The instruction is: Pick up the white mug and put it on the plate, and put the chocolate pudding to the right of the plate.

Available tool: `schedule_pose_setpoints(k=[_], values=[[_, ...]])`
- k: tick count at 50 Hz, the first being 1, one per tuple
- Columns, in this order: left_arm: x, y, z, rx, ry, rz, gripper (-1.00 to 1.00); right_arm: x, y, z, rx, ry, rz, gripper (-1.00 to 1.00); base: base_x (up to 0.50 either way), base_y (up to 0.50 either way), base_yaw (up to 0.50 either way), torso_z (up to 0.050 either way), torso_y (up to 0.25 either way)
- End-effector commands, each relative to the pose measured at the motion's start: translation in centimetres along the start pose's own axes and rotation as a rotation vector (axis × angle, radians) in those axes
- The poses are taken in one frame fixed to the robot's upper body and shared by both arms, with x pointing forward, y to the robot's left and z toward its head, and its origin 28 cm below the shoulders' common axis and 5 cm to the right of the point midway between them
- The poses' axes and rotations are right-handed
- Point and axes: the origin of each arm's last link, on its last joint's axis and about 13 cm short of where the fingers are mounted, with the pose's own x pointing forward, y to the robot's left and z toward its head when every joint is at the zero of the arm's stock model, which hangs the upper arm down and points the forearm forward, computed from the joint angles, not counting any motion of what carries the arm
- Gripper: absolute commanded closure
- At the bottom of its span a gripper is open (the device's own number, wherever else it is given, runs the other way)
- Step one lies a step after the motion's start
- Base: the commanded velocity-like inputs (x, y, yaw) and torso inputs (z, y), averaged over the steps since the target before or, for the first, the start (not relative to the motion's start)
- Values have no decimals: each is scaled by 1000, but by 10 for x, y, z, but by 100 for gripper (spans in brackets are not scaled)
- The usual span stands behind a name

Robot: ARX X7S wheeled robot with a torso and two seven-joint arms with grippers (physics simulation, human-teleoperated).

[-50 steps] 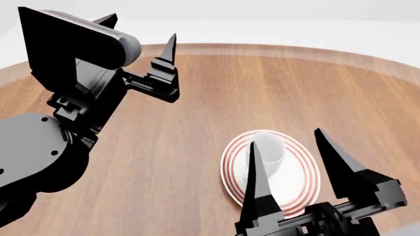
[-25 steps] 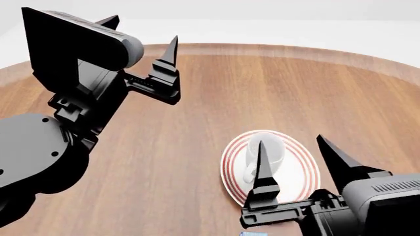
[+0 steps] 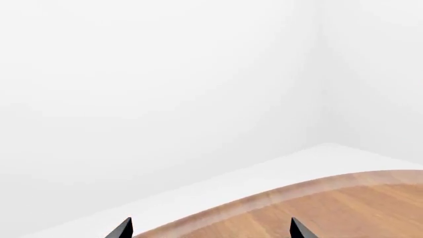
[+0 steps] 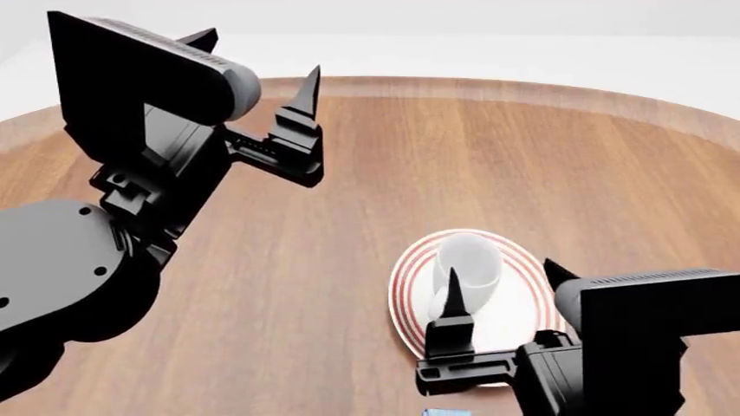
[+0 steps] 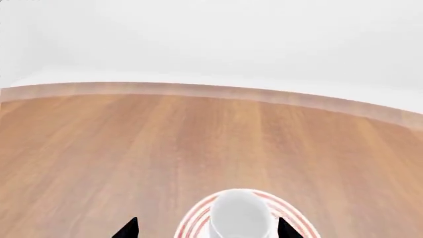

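Standing upright on the plate [image 4: 526,299], the white mug [image 4: 465,264] had its loop handle turned toward the robot, so that half of the job looked done. The right gripper [image 4: 497,290] hovered just on the robot's side of the mug with its jaws spread and nothing between them; in the right wrist view the two tips framed the mug and the red rings from either side. At the very bottom edge of the head view a sliver of light blue [image 4: 445,412] showed, probably the chocolate pudding, though too little of it was visible to be sure, and it sat close under the right arm. The left gripper [image 4: 255,61] was raised well away over the far left of the wooden counter [image 4: 347,225], jaws apart and empty, its wrist camera seeing only the counter's rim and white wall.

The main risk, as I judged it, was the right arm turning toward the carton with a tip so near the mug: a sideways sweep could clip the handle and tip or drag the mug off the plate. Reaching for a carton mostly out of sight could also knock it away.
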Motion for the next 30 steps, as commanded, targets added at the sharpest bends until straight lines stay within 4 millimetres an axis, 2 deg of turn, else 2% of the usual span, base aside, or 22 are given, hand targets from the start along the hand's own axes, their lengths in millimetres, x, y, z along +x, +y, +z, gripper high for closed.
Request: schedule_pose_setpoints(k=[1,10,23,30], values=[[0,-1,2,-7,2,-3,-100,-3,-2,2,5,112,-5,-100,0,0,0,0,0],[0,-1,1,-14,3,-1,-100,-10,2,-9,24,239,25,-100,0,0,0,0,0],[-1,-1,5,-19,-2,4,-100,-18,4,-25,16,338,43,-100,0,0,0,0,0],[-1,-1,6,-19,-1,4,-100,-20,6,-27,18,358,57,-100,0,0,0,0,0]])
